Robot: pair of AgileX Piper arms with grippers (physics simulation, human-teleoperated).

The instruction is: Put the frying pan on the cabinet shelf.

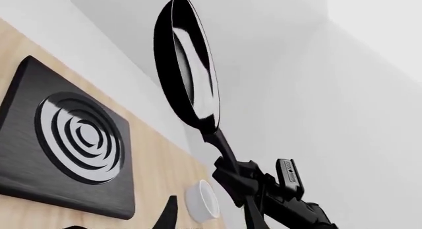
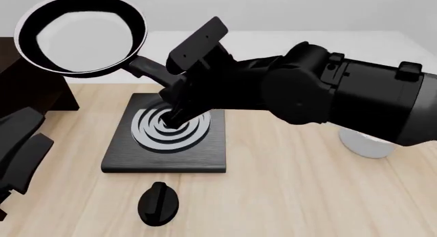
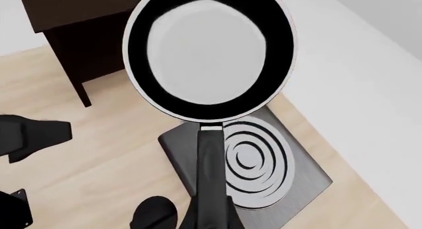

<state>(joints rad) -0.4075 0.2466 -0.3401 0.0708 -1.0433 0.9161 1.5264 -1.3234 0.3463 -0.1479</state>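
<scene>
The frying pan (image 2: pixel 81 32) is black with a glossy inside and is held in the air, up and left of the stove plate. My right gripper (image 2: pixel 158 79) is shut on its long handle (image 3: pixel 209 160). In the left wrist view the pan (image 1: pixel 188 66) shows edge-on, with the right gripper (image 1: pixel 240 179) clamped on the handle. The dark brown cabinet (image 2: pixel 30 88) stands at the far left of the table; its top board (image 3: pixel 72 11) lies just beside the pan. My left gripper (image 2: pixel 28 134) is low at the left edge, empty, its fingers apart.
A black square stove plate (image 2: pixel 164 145) with silver rings lies mid-table under the right arm. A black knob-like piece (image 2: pixel 158 203) lies in front of it. A white bowl (image 2: pixel 369 145) stands at the right, partly hidden by the arm.
</scene>
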